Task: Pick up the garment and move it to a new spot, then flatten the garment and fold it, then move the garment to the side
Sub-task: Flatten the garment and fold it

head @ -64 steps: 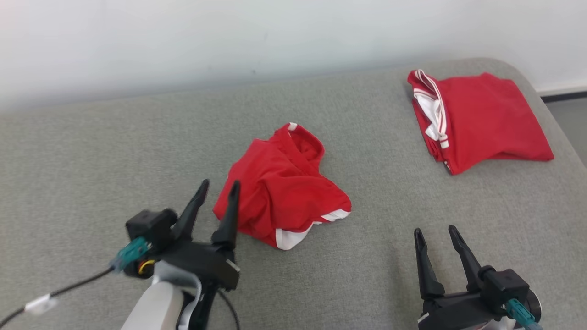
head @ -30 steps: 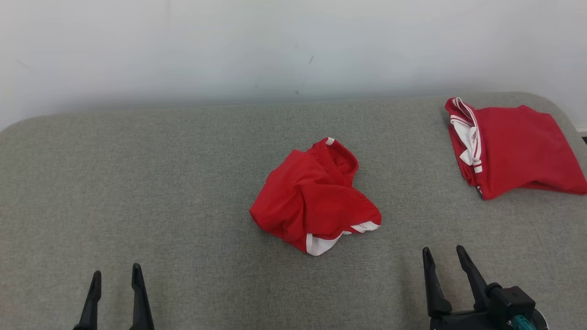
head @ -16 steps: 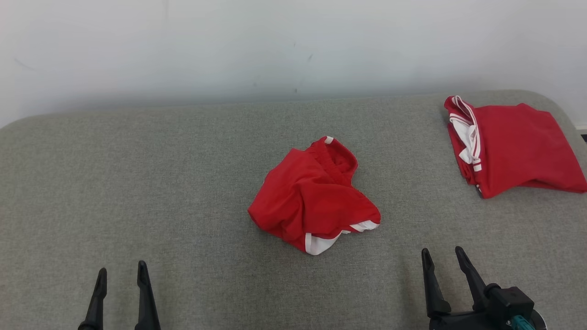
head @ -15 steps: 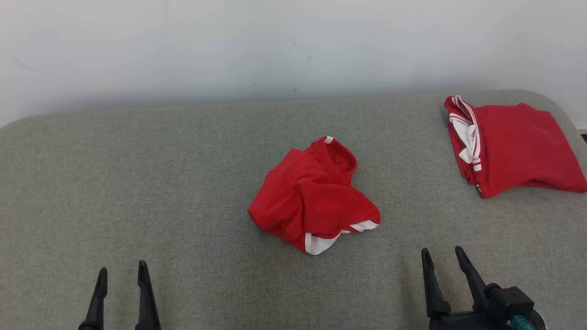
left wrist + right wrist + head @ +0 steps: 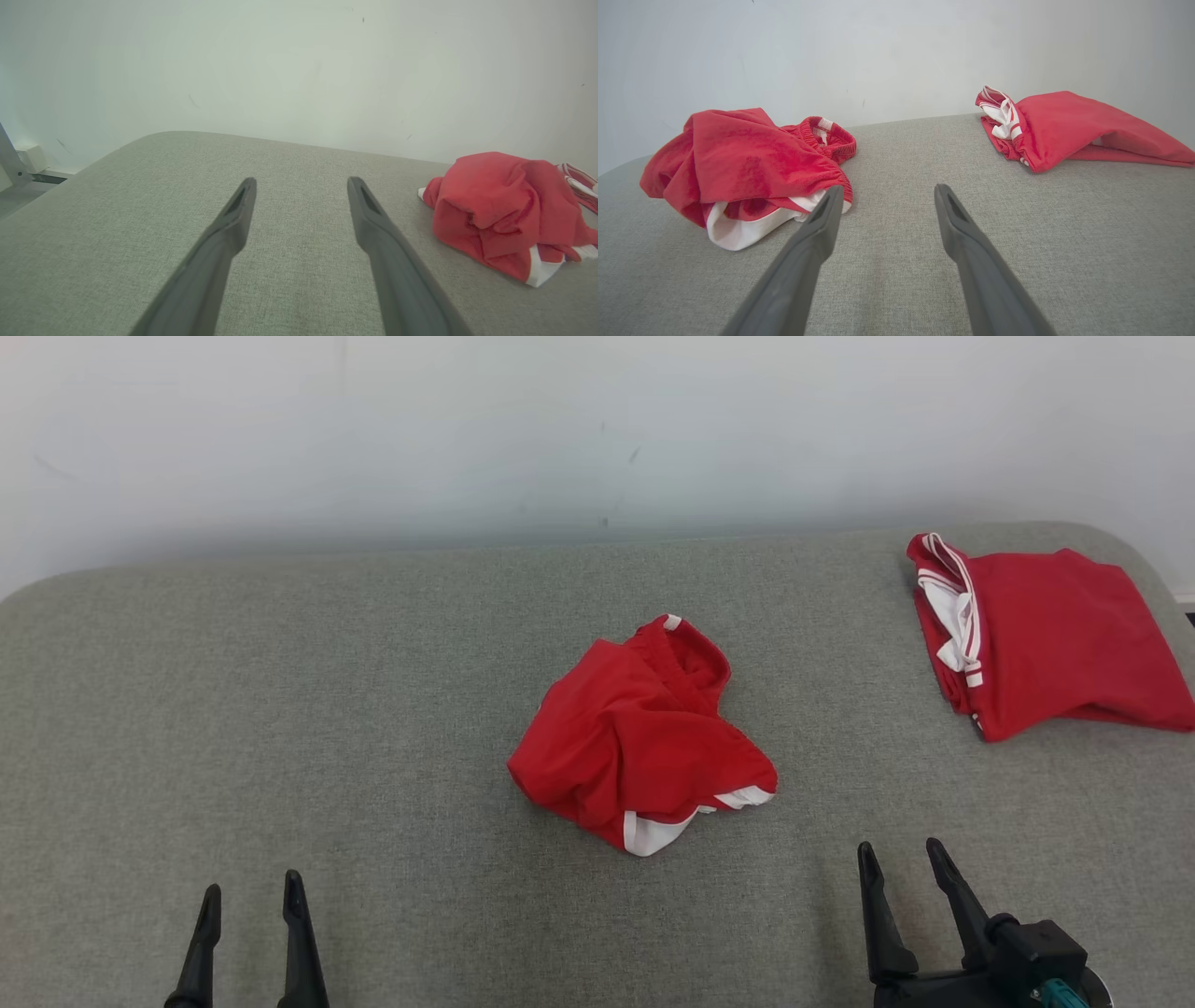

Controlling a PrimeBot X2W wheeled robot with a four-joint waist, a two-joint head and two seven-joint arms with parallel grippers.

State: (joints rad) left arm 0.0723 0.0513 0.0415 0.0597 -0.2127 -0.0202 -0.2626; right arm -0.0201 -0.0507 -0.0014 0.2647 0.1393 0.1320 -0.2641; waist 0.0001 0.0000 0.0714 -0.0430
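A crumpled red garment [image 5: 639, 737] with white trim lies in a heap at the middle of the grey cushion [image 5: 327, 709]. It also appears at the right of the left wrist view [image 5: 504, 210] and at the left of the right wrist view [image 5: 742, 172]. My left gripper [image 5: 250, 889] stands open at the lower left, well clear of the heap, with nothing between its fingers [image 5: 233, 219]. At the lower right my right gripper [image 5: 899, 854] is open too, empty, a short way in front of and to the right of the heap.
A second red garment [image 5: 1046, 635] with white stripes lies folded at the cushion's far right corner, seen again in the right wrist view [image 5: 1064, 128]. A pale wall [image 5: 560, 429] runs behind the cushion. Bare grey fabric spreads to the left.
Two seconds ago my left gripper was up beside the heap's left edge; it has drawn back to the lower left. The camera has shifted. In the last second nothing has moved.
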